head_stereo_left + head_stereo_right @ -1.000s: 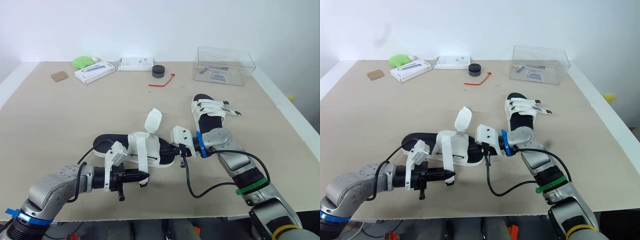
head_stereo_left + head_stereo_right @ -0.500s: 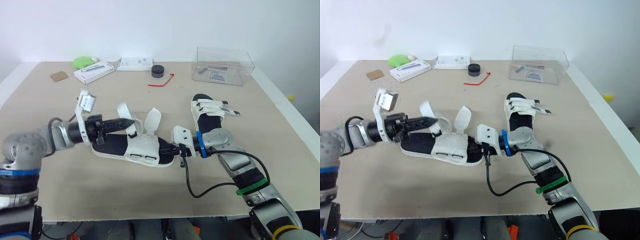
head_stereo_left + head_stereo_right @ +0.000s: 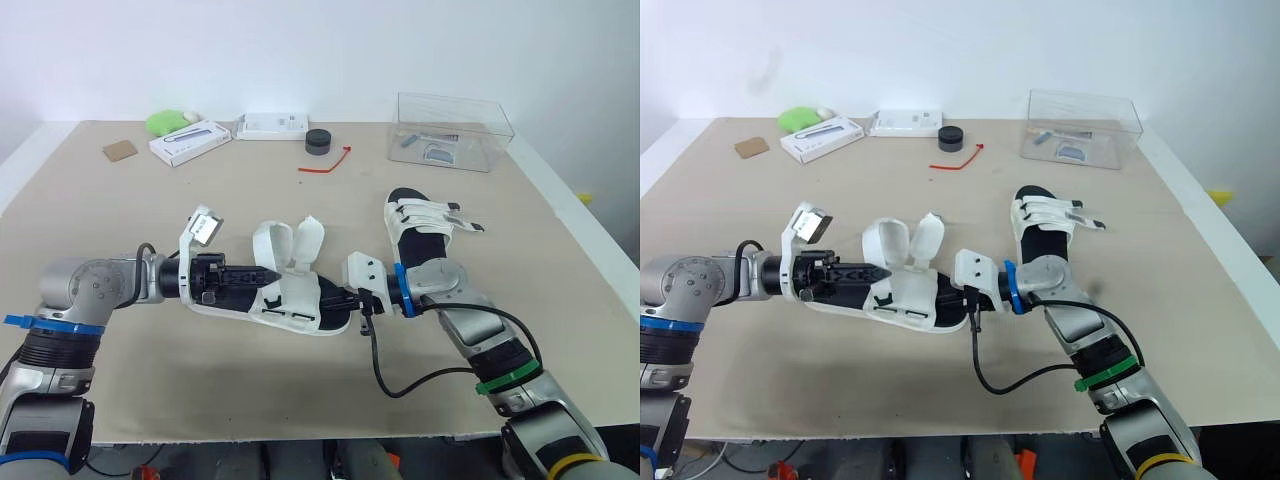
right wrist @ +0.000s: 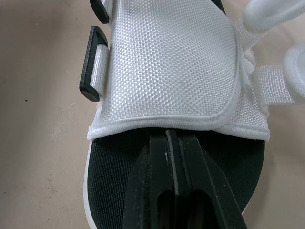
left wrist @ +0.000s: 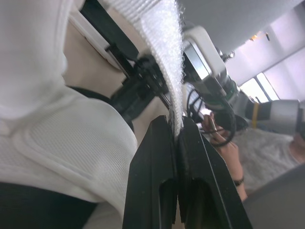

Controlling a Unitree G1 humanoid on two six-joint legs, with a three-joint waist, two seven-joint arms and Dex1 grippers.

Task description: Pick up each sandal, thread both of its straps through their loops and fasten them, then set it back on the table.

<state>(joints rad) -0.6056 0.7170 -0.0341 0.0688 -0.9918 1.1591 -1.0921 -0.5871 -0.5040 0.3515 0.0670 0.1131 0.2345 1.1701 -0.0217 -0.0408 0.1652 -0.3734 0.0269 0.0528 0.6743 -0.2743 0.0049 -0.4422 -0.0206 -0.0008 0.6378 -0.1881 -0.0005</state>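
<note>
Beige table (image 3: 120, 215) under unfastened sandal (image 3: 296, 300): left jaws clamped on its strap (image 3: 268, 240), right jaws resting shut on its sole end.

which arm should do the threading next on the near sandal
Left. The left pincer is shut on the loose strap, so it can likely feed it toward the black loops. The right pincer is shut empty, resting on the end of the sandal, best used to steady it.

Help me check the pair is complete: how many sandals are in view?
2. One sandal lies mid-table, one end at the right gripper, a loose strap pinched by the left gripper; the second sandal lies right of it, toward the clear box.
</note>
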